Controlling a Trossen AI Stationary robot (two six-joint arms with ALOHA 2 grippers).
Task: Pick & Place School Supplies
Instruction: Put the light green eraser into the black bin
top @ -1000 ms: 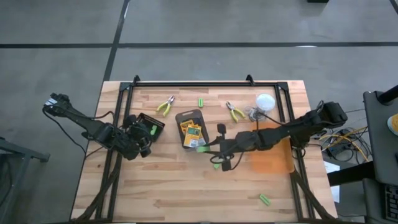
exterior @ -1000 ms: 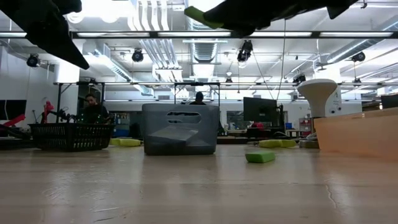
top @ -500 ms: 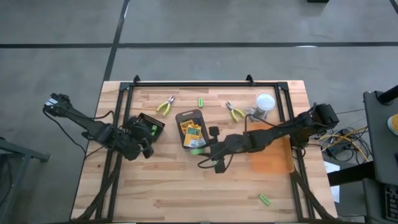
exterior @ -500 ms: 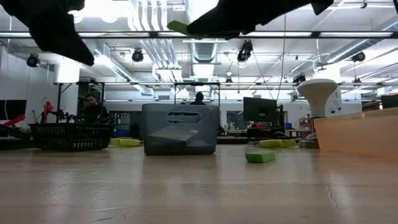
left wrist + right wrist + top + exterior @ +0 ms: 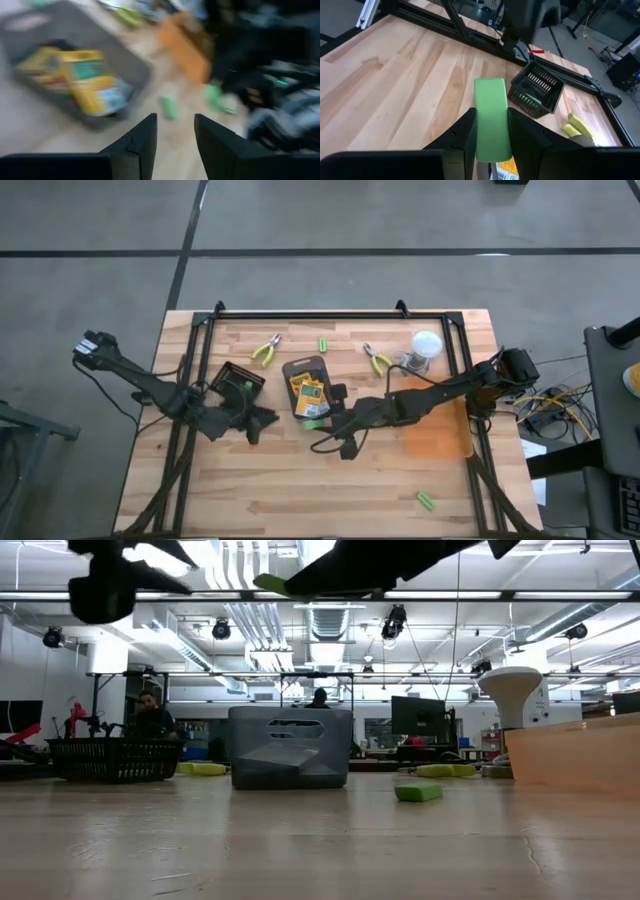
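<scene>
Two arms low; right tool (image 5: pixel 490 131) clamps green stick (image 5: pixel 491 117) above tray (image 5: pixel 300 367).

Lab: open hall, ceiling ducts (image 5: pixel 325 620), monitors (image 5: pixel 415 717), benches

Wood table (image 5: pixel 280 490) w/ tray (image 5: pixel 300 365), pliers (image 5: pixel 266 350)

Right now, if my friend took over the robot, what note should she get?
Right gripper: shut on a green stick, above the grey tray.
Left gripper: holds nothing, beside the tray.
Done: crayon boxes in the tray.
Left: two pliers and sticks on the table.
</scene>
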